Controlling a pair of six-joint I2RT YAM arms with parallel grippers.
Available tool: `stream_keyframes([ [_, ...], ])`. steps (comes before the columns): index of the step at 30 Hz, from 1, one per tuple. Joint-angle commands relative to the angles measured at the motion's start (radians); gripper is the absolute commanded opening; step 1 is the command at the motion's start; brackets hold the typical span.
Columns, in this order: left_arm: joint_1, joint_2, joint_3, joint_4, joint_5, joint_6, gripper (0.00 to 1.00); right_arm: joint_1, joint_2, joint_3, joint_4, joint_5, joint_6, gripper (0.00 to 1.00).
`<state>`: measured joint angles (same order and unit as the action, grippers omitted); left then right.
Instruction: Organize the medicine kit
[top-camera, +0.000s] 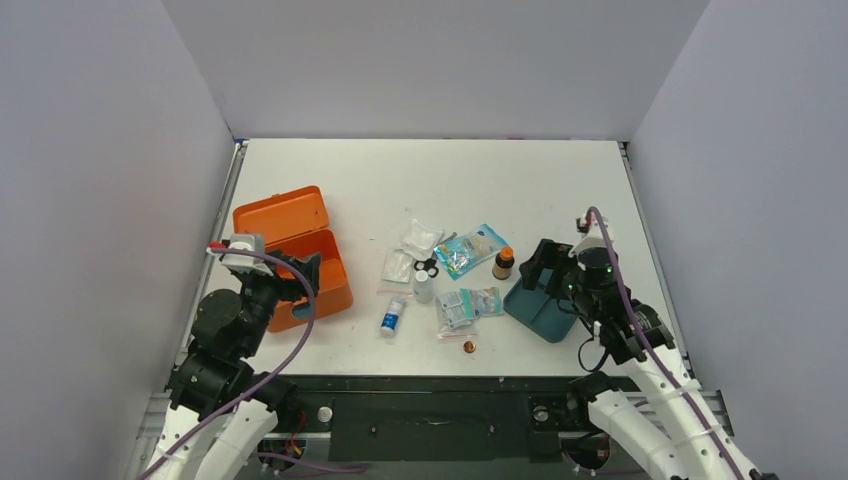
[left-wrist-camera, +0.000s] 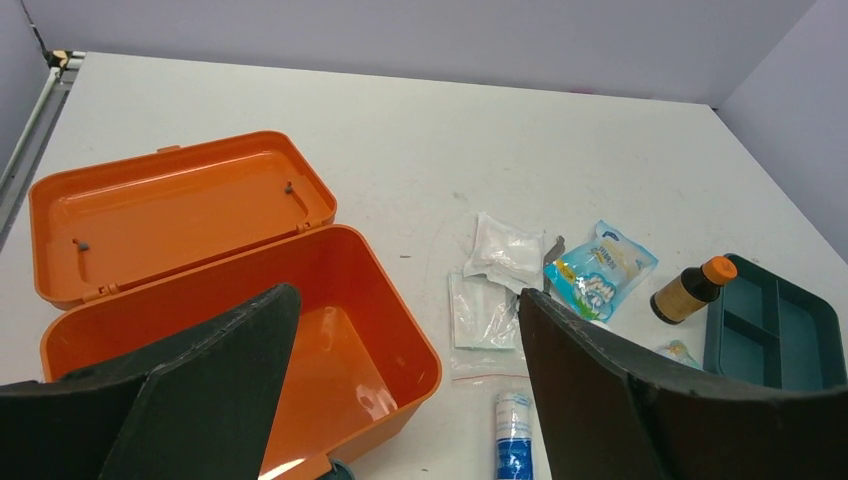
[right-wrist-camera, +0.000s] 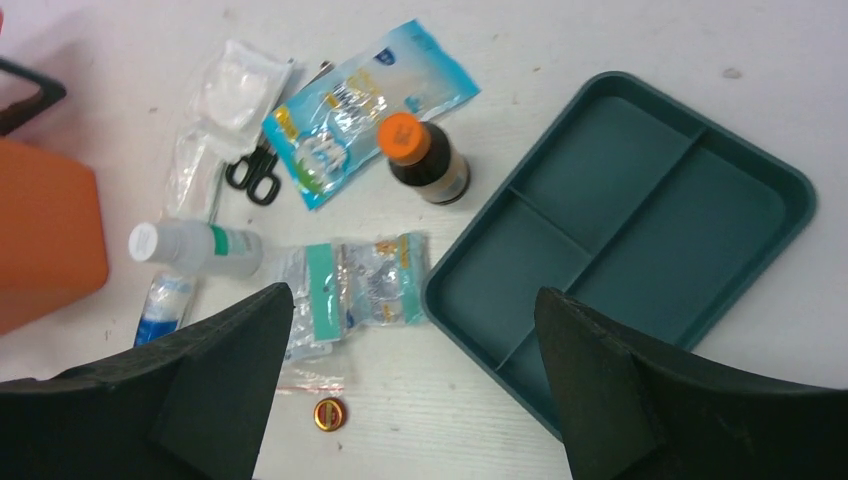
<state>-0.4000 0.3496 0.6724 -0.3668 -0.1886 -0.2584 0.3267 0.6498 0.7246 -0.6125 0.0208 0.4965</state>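
The medicine kit (top-camera: 318, 288) is an orange box at the left of the table, lid (left-wrist-camera: 180, 215) flung back, and it is empty inside (left-wrist-camera: 300, 340). My left gripper (left-wrist-camera: 405, 295) hovers open over the kit's right front corner, holding nothing. A teal divided tray (right-wrist-camera: 640, 220) lies at the right, empty. My right gripper (right-wrist-camera: 412, 292) hangs open above the tray's left edge and a clear bag of small packets (right-wrist-camera: 360, 285). In the top view the left gripper (top-camera: 300, 270) and right gripper (top-camera: 545, 265) both stand above the table.
Loose items lie between kit and tray: a brown bottle with orange cap (right-wrist-camera: 425, 160), a blue snack-like packet (right-wrist-camera: 365, 100), black scissors (right-wrist-camera: 252, 172), a gauze packet (right-wrist-camera: 240, 85), a white bottle (right-wrist-camera: 195, 247), a blue-white tube (left-wrist-camera: 514, 435), a small round tin (right-wrist-camera: 329, 413).
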Motion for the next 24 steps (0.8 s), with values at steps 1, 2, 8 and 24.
stream_keyframes([
  [1, 0.006, 0.023, 0.049, -0.008, -0.023, -0.008, 0.78, 0.127, 0.08, 0.066, 0.083, 0.056, 0.015, 0.86],
  [2, 0.006, 0.028, 0.05, -0.01, -0.022, -0.008, 0.78, 0.173, 0.092, 0.073, 0.09, 0.08, 0.024, 0.86],
  [8, 0.006, 0.057, 0.058, -0.027, -0.027, -0.014, 0.78, 0.349, 0.231, 0.128, 0.134, 0.199, 0.048, 0.86],
  [24, 0.016, 0.107, 0.071, -0.058, -0.062, -0.032, 0.8, 0.651, 0.654, 0.43, 0.084, 0.418, 0.03, 0.8],
])
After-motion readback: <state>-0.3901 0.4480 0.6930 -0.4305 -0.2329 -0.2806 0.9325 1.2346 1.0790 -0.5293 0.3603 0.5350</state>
